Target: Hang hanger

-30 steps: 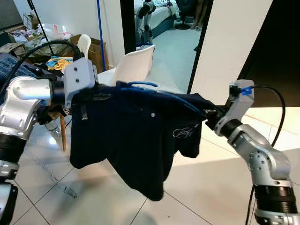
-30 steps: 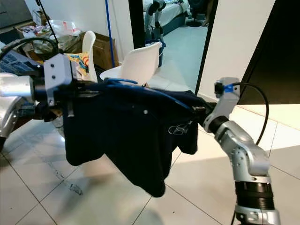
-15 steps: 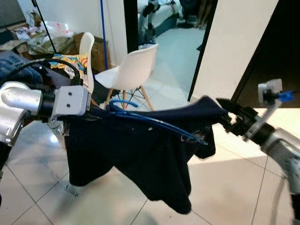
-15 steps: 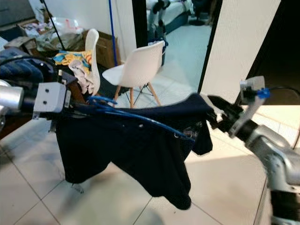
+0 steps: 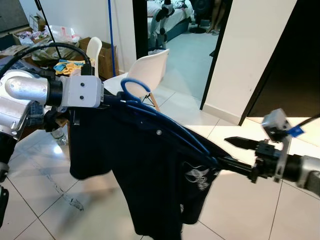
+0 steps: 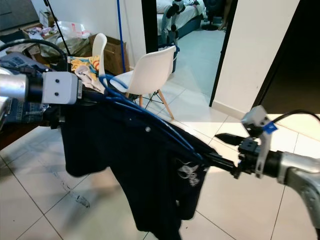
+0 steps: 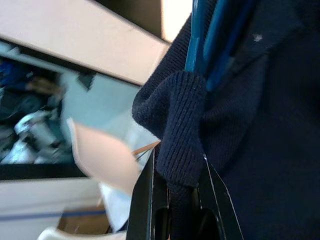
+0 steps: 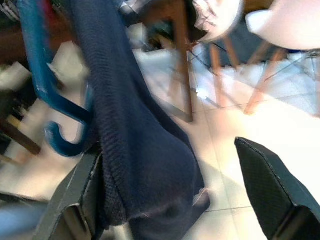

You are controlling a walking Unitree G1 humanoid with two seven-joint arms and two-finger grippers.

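A blue plastic hanger (image 5: 165, 122) carries a navy polo shirt (image 5: 145, 175). Its hook (image 5: 134, 90) stands up near my left gripper (image 5: 106, 100), and the bar slopes down to the right. In the left wrist view, my left gripper (image 7: 176, 172) is shut on a fold of the navy knit beside the blue bar (image 7: 200, 35). My right gripper (image 5: 225, 151) is open at the shirt's low right end. Its lower finger (image 8: 75, 200) lies under the cloth and its upper finger (image 8: 270, 185) stands free.
A white chair (image 5: 147, 70) stands behind the shirt, before a doorway (image 5: 175, 30) to a bedroom. On the left are a cluttered table (image 5: 45, 42), a cardboard box (image 5: 104, 57) and a blue pole (image 5: 111, 30). A white wall (image 5: 245, 50) rises on the right, above a tiled floor (image 5: 50, 200).
My right gripper has dropped lower, and the shirt's right end has sunk with it. The hanger now slopes steeply down to the right with its hook raised. The camera has shifted slightly.
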